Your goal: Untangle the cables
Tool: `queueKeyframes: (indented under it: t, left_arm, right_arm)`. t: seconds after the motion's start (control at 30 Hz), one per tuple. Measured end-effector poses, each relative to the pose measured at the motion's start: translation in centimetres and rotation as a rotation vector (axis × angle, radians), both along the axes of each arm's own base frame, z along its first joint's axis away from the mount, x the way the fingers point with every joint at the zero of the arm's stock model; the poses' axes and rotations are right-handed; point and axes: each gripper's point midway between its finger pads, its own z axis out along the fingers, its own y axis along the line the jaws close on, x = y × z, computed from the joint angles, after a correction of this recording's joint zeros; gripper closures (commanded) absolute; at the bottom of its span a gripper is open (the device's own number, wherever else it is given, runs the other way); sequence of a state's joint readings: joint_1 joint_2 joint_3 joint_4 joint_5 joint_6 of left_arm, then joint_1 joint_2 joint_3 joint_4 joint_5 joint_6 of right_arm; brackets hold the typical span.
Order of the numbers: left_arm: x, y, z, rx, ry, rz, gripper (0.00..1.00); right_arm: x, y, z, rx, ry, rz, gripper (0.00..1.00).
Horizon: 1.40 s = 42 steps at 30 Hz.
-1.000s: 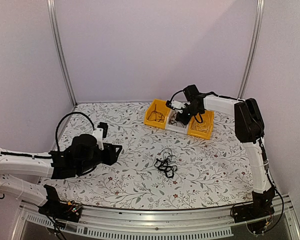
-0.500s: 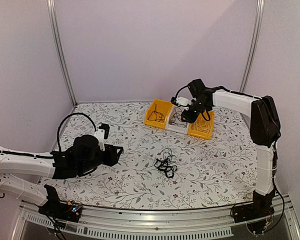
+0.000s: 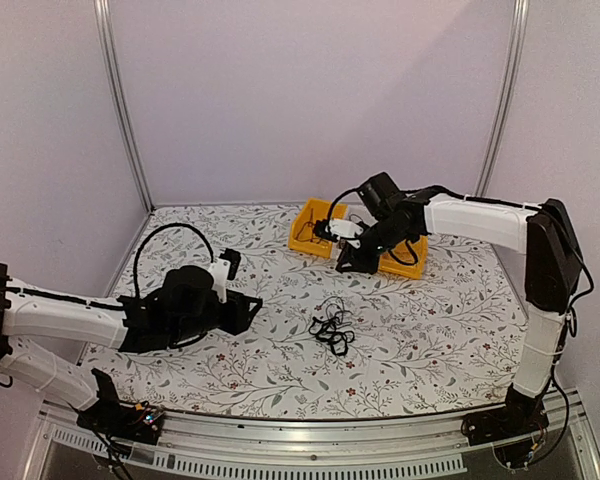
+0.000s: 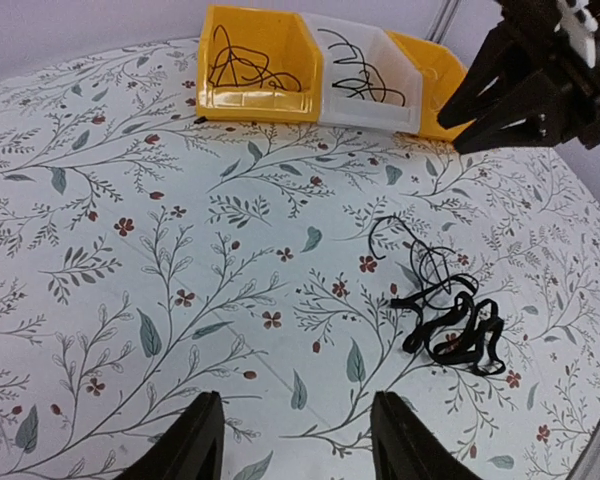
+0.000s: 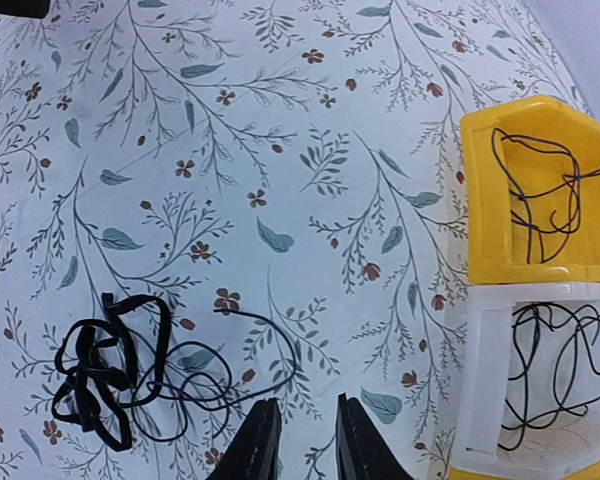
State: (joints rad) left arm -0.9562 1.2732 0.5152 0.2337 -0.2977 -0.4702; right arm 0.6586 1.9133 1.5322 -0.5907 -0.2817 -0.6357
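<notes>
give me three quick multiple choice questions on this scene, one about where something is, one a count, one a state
1. Where is the clump of cables?
A. in a bin
B. on the table, in front of the bins
C. in a gripper

2. How many bins stand in the row?
A. two
B. three
C. five

3. What state is the left gripper in?
A. open and empty
B. shut on a cable
C. shut on a bin

Answers:
1 B: the top view shows the clump lying on the flowered cloth between the arms, with nothing touching it.
2 B: the left wrist view shows three bins side by side.
3 A: its fingers stand wide apart with only bare cloth between them.
</notes>
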Motion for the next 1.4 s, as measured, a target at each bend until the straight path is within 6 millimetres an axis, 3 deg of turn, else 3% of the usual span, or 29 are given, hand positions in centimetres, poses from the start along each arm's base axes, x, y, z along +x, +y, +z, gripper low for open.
queueKeyframes:
  t: [0.17, 0.3, 0.8, 0.97, 1.03, 1.1, 1.4]
  left_arm:
    - [0.0, -0.4, 0.5, -0.007, -0.006, -0.011, 0.47]
    - [-0.2, -0.2, 0.8, -0.012, -0.007, -0.010, 0.47]
    - [-0.8, 1.6, 1.1, -0.058, 0.003, 0.046, 0.47]
    - [-0.9, 1.8, 0.7, -0.062, 0.014, 0.057, 0.47]
    - [-0.9, 1.8, 0.8, -0.066, 0.015, 0.059, 0.47]
    - [-0.9, 1.8, 0.8, -0.067, 0.015, 0.060, 0.47]
    - [-0.9, 1.9, 0.8, -0.065, 0.011, 0.061, 0.47]
  right_arm:
    - [-2.3, 1.9, -3.9, -0.026, 0.110, 0.065, 0.74]
    - [-2.3, 2.4, -6.5, -0.057, 0.159, 0.062, 0.67]
    - [-3.7, 4.3, -9.9, -0.092, 0.195, 0.152, 0.62]
    - [-3.6, 4.7, -11.1, -0.097, 0.194, 0.159, 0.69]
    - [-3.1, 5.0, -11.1, -0.092, 0.175, 0.151, 0.80]
    - [-2.6, 5.2, -11.1, -0.090, 0.160, 0.139, 0.98]
    - [-1.6, 5.5, -10.4, -0.096, 0.127, 0.093, 1.00]
